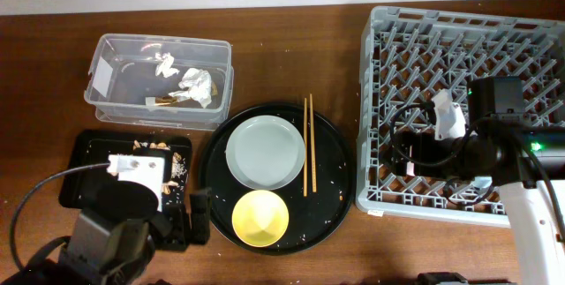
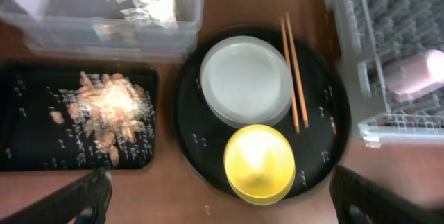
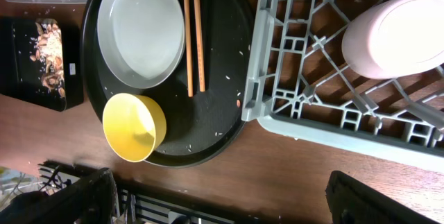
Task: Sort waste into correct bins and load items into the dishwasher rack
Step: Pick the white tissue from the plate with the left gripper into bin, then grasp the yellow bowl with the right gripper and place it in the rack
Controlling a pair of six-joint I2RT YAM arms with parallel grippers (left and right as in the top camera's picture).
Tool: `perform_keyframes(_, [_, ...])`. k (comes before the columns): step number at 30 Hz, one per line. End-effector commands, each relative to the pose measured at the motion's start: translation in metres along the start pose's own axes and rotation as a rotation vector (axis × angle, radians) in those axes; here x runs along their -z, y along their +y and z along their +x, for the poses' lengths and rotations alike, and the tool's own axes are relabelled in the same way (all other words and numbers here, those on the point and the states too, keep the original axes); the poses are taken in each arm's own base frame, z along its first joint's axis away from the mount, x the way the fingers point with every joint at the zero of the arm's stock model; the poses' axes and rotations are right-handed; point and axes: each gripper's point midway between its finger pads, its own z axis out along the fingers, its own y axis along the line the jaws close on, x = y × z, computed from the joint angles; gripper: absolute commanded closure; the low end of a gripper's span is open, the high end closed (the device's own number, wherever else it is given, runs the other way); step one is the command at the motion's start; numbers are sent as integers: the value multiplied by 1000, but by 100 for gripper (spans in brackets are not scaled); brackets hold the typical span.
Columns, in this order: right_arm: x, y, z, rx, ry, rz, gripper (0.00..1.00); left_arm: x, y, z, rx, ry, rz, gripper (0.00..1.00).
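While right end effector gapes, pink cup rests beyond in rack

One white plate, one yellow bowl, two chopsticks, one pink cup, one round tray, one clear tub, one flat black tray, one grey rack, two crumpled napkin pieces.

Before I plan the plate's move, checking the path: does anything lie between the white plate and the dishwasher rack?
Only the wooden chopsticks, lying flat on the round black tray beside the white plate, between it and the dishwasher rack. Lifted, the plate would likely clear them.
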Motion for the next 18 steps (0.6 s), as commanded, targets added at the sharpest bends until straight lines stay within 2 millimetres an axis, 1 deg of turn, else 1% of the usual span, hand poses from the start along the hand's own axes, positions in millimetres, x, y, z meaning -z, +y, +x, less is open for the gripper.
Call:
perform_keyframes(1, [-2, 0, 0, 9, 5, 1, 2, -6, 22, -44, -53, -263, -100, 0])
perform_keyframes(2, [-2, 0, 0, 8, 5, 1, 2, -12, 19, -48, -81, -319, -68, 0])
perform_keyframes(3, [-2, 0, 0, 8, 5, 1, 2, -21, 16, -48, -116, -383, -26, 0])
perform_keyframes(4, [-2, 0, 0, 8, 5, 1, 2, -26, 14, -46, -129, -412, -2, 1])
perform_keyframes(6, [-2, 0, 0, 8, 5, 1, 2, -41, 14, -29, -129, -468, 50, 0])
perform_keyframes(7, [-2, 0, 0, 8, 5, 1, 2, -49, 15, -17, -125, -493, 73, 0])
perform_keyframes(10, [-2, 0, 0, 8, 5, 1, 2, -69, 24, 19, -116, -540, 87, 0])
perform_keyframes(12, [-2, 0, 0, 8, 5, 1, 2, -80, 27, 38, -117, -552, 89, 0])
perform_keyframes(13, [-2, 0, 0, 8, 5, 1, 2, -89, 30, 51, -117, -556, 88, 0])
perform_keyframes(15, [-2, 0, 0, 8, 5, 1, 2, -102, 34, 66, -116, -570, 88, 0])
perform_keyframes(16, [-2, 0, 0, 8, 5, 1, 2, -111, 34, 71, -116, -560, 88, 0])
perform_keyframes(18, [-2, 0, 0, 8, 5, 1, 2, -136, 30, 84, -126, -532, 126, 0])
